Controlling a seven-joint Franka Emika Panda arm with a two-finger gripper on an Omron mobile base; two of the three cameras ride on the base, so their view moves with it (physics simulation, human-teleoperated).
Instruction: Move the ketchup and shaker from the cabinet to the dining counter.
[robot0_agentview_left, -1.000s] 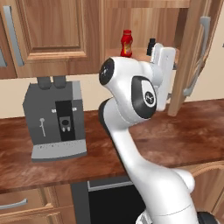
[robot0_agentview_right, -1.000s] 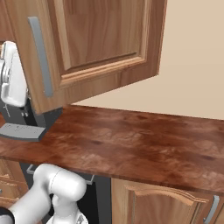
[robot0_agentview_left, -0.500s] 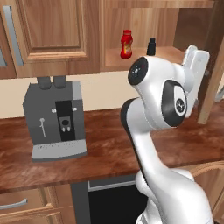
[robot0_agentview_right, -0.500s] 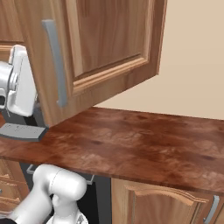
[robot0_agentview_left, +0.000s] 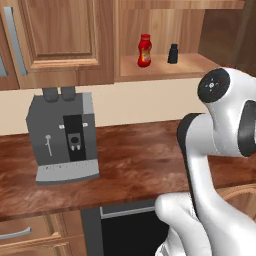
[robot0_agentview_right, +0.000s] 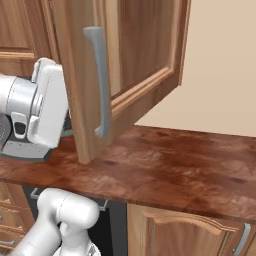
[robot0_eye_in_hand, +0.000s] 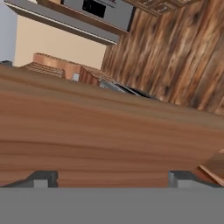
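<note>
The cabinet (robot0_agentview_left: 165, 71) stands open in the left base view. On its shelf the red ketchup (robot0_agentview_left: 144, 50) stands upright, with the black shaker (robot0_agentview_left: 173, 53) a little to its right. The cabinet's door (robot0_agentview_right: 142, 47) is swung wide out, its silver handle (robot0_agentview_right: 100, 80) facing the right base camera. My white hand (robot0_agentview_right: 47, 102) sits just behind the door's free edge, level with the handle. In the hand view my gripper (robot0_eye_in_hand: 113, 178) is open, tips wide apart, close against the wooden door panel (robot0_eye_in_hand: 109, 131). The dining counter is out of view.
A grey coffee machine (robot0_agentview_left: 64, 137) stands on the wall counter (robot0_agentview_left: 130, 160) below the cabinet, left of my arm (robot0_agentview_left: 215, 150). The same counter top (robot0_agentview_right: 190, 165) runs on to the right under the open door. A closed cabinet door (robot0_agentview_left: 60, 35) is to the left.
The cabinet door has swung further open. My arm has swept to the right with it, so the ketchup and shaker now stand unblocked on the shelf.
</note>
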